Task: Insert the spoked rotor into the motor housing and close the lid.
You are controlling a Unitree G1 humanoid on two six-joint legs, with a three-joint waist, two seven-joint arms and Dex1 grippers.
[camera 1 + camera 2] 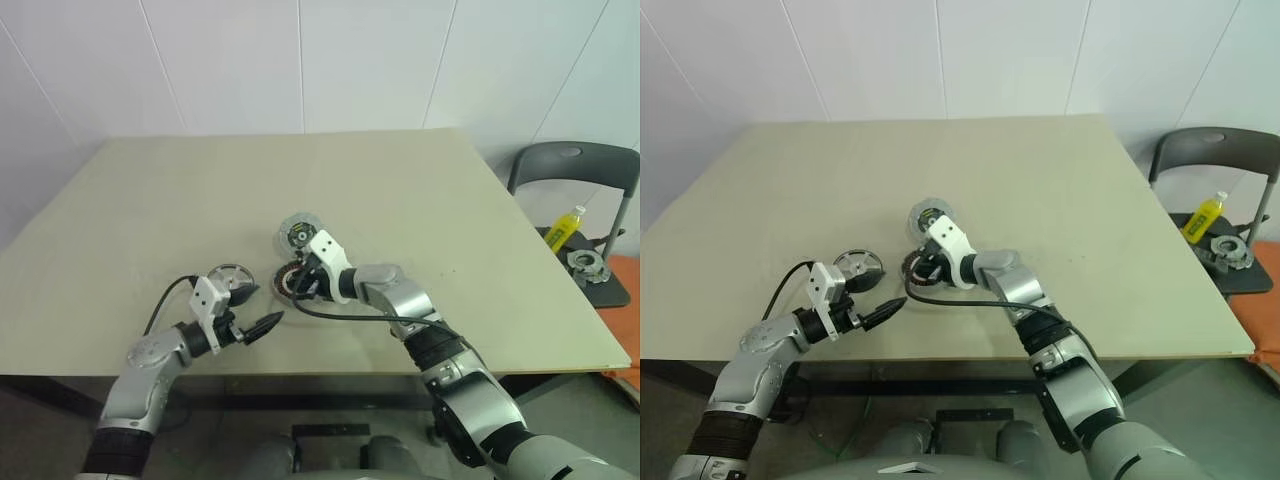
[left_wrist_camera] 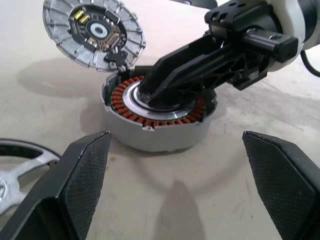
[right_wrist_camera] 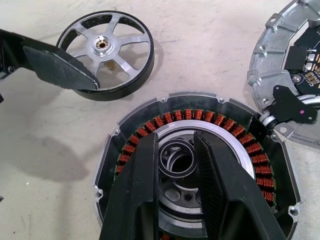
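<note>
The motor housing (image 3: 145, 125), round with copper windings, lies on the table (image 1: 420, 210). Its lid (image 2: 92, 32) is tilted up beside it, joined to it by a short cable. My right gripper (image 3: 176, 137) reaches down into the housing's centre, its two fingers closed narrowly on the hub ring. The spoked rotor (image 3: 107, 47), silvery with a dark rim, lies flat on the table to the housing's left. My left gripper (image 2: 175, 137) hovers open near the table's front edge, right by the rotor, its wide-spread fingers pointing at the housing.
A grey chair (image 1: 575, 165) stands off the table's right edge. On its seat lie a yellow bottle (image 1: 565, 225) and a metal part (image 1: 588, 265). The table's front edge runs just below both arms.
</note>
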